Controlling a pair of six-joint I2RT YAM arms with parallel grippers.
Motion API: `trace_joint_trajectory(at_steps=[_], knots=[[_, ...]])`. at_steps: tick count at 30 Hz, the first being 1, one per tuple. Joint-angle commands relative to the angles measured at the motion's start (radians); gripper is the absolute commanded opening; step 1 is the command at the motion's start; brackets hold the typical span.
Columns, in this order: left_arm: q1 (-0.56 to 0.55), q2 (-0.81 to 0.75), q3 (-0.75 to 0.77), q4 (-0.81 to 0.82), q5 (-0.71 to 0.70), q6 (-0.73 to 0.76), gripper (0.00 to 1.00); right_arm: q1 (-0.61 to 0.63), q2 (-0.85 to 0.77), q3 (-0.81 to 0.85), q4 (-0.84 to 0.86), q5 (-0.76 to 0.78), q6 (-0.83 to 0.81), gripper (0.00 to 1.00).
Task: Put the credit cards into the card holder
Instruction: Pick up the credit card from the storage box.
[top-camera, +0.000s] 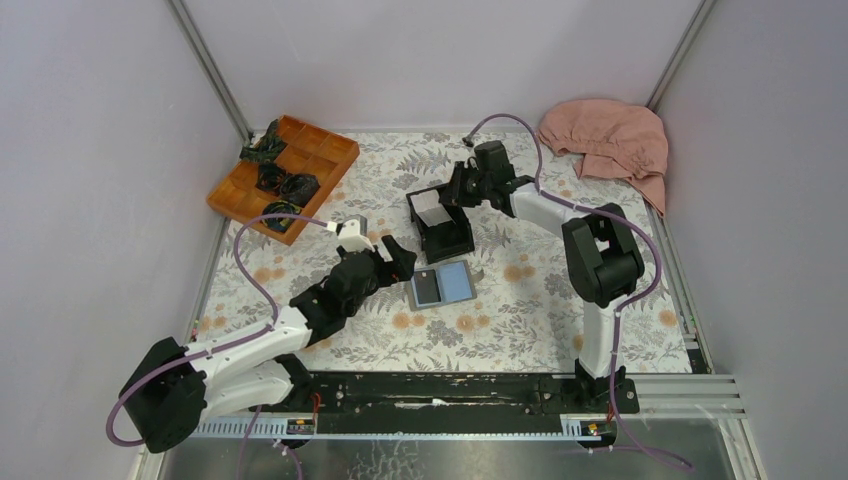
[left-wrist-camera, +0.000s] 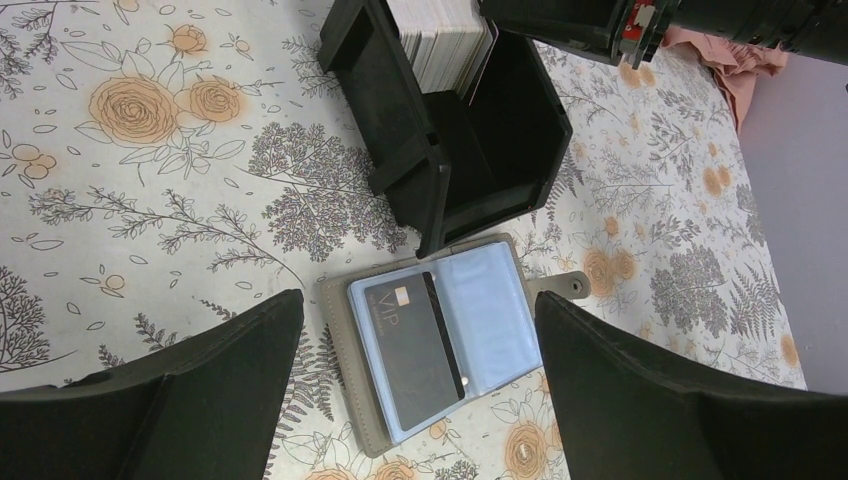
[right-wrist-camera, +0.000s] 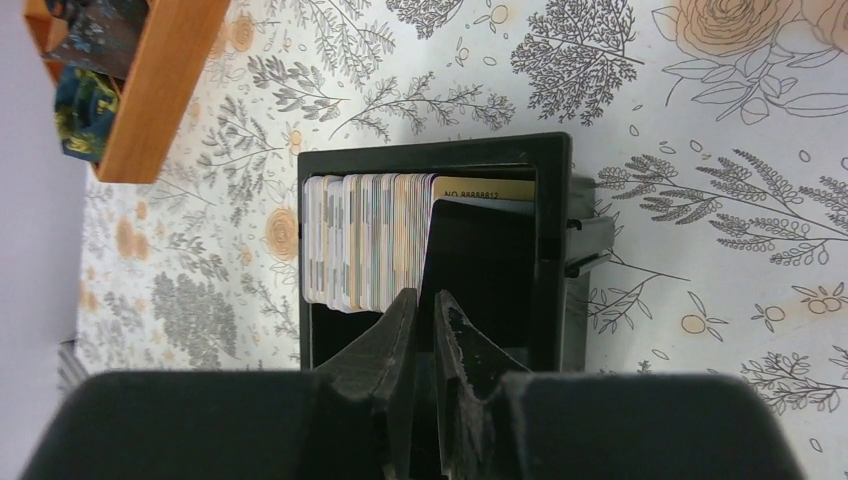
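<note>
Left fingers (left-wrist-camera: 200, 390) spread wide and empty, hovering low over the wallet (left-wrist-camera: 495, 310); likely parked there to pin or steady it when a card comes in; no contact that the wrist view shows. Wallet lies open and flat on the table (top-camera: 520, 310), just in front of the box (left-wrist-camera: 385, 110), pockets up so a card can slide in; one dark VIP card (left-wrist-camera: 415, 345) already sits in one half, the blue half looks empty; snap tab sticks out to the side. Box at the wallet's far edge, touching or just beside, can't tell which; makes for a short carry.

Cards (right-wrist-camera: 365, 240) stand on edge in the box, packed to one side; that leaves a gap on the other side for fingers to get in; a gold card (right-wrist-camera: 485, 188) ends the row. Right fingers (right-wrist-camera: 400, 340) reach into that gap, closed to a thin slit on a dark card (right-wrist-camera: 485, 265) that tilts away from the row; reads as a pinch on its edge, judged from the wrist view; step in hand looks like pulling one card out. Most of the stack not yet moved, so task is early.

Far back: orange tray (top-camera: 240, 195) with dark bits at left; pink cloth (top-camera: 610, 140) in the right corner; both well apart from the work.
</note>
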Motion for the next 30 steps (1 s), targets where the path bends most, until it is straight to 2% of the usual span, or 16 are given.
trace_joint_trajectory(at_steps=[1,7,20,30], knots=[[0.008,-0.025,0.027,0.002,-0.014,-0.002,0.92,0.043,-0.063,0.062,-0.068,0.073,-0.080,0.16],[0.008,-0.031,0.029,-0.004,-0.010,-0.005,0.92,0.053,-0.084,0.074,-0.103,0.130,-0.114,0.11],[0.008,-0.040,0.029,-0.008,0.003,-0.006,0.91,0.052,-0.108,0.058,-0.112,0.154,-0.123,0.10],[0.008,-0.037,0.028,-0.002,0.001,-0.004,0.91,0.072,-0.087,0.069,-0.171,0.273,-0.182,0.09]])
